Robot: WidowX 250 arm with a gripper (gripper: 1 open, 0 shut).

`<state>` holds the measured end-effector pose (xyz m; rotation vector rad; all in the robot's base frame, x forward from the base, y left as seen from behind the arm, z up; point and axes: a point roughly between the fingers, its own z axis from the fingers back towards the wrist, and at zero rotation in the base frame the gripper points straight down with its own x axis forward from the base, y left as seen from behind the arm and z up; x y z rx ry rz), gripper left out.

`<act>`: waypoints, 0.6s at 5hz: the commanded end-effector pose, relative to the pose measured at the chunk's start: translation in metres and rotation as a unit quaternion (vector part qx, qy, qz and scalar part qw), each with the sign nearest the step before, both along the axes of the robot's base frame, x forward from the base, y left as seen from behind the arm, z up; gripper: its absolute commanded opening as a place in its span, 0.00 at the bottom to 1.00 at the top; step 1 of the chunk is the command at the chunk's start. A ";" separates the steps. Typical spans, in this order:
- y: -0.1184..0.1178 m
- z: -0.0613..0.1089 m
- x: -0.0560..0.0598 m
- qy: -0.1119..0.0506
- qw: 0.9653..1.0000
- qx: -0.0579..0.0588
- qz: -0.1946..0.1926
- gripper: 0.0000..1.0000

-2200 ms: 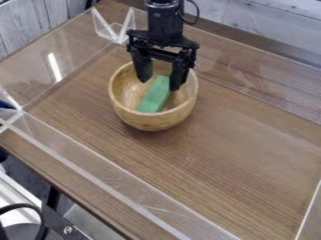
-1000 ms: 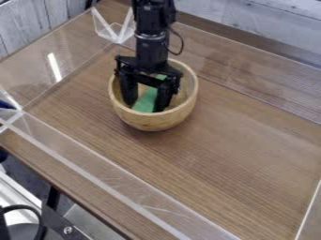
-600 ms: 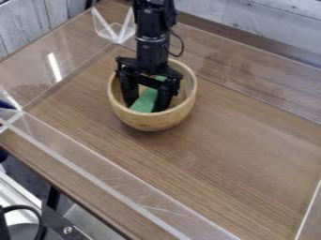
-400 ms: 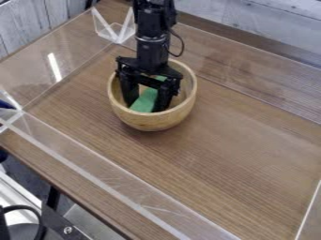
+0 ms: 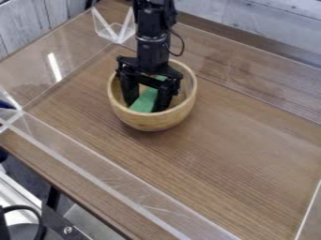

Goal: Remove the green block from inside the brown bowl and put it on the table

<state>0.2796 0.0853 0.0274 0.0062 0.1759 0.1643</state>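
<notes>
At the lower left we find dark, rounded machine parts with black cabling, partly cut off by the frame edge. Along the left side of the bench we see a low clear wall, running diagonally toward the bottom. Near the upper left we note a small white patch on the wood and, to its right, a clear angular piece near the far end of the bench.

Right of these, in the upper middle, we see the brown bowl, upright on the bench, its rounded front wall facing us. The black jaws reach down into the bowl from above and stand wide open, one side toward the left of the bowl and the other toward the right. Between them we observe the green block, inside the bowl and tilted in our view, its upper part partly hidden by the jaws; we cannot tell whether either side touches it. Above the jaws rises the dark arm, with a thin black cable looping at its right. Farthest right, we see another clear wall at the edge.
</notes>
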 end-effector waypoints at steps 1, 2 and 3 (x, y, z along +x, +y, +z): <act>0.006 0.002 0.003 -0.015 1.000 0.000 0.001 1.00; 0.006 0.001 0.003 -0.016 1.000 -0.001 -0.001 1.00; 0.007 0.000 0.003 -0.017 1.000 -0.002 -0.002 1.00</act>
